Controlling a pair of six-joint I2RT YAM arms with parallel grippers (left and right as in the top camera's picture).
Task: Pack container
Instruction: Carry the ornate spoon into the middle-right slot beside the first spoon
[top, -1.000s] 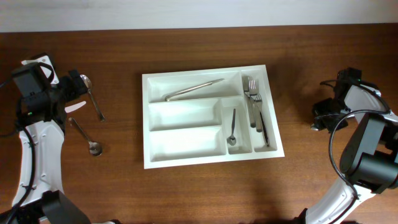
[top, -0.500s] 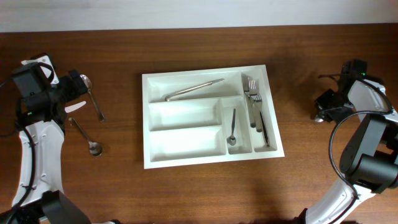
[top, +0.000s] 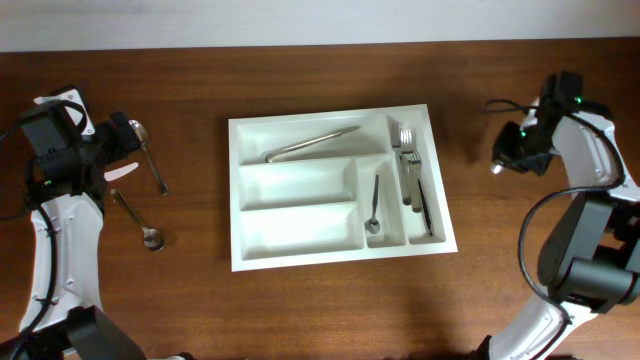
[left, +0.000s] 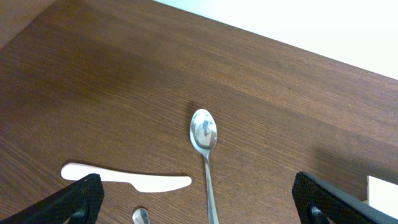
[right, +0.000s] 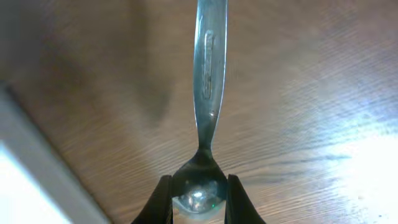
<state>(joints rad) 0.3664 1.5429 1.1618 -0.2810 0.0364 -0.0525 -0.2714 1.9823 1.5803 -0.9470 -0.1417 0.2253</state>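
The container (top: 300, 262), a white cutlery tray, lies mid-table. It holds a long metal utensil (top: 312, 144) in its top compartment, a small spoon (top: 374, 205) in a narrow one and forks (top: 408, 165) at the right. To the tray's right, above the table, my right gripper (top: 510, 157) is shut on the bowl of a metal spoon (right: 208, 93), whose handle points away from the fingers (right: 163, 199). My left gripper (top: 117, 150) stands open at the far left over a spoon (left: 204, 134) and a white plastic knife (left: 124, 178).
A second spoon (top: 138, 222) lies on the wood below the left gripper. The tray's edge (right: 25, 168) shows at the lower left of the right wrist view. A tray corner (left: 382, 190) peeks in at the right of the left wrist view.
My right gripper has risen from the table's right edge and swung towards the tray with the spoon in it. The left arm has not moved.
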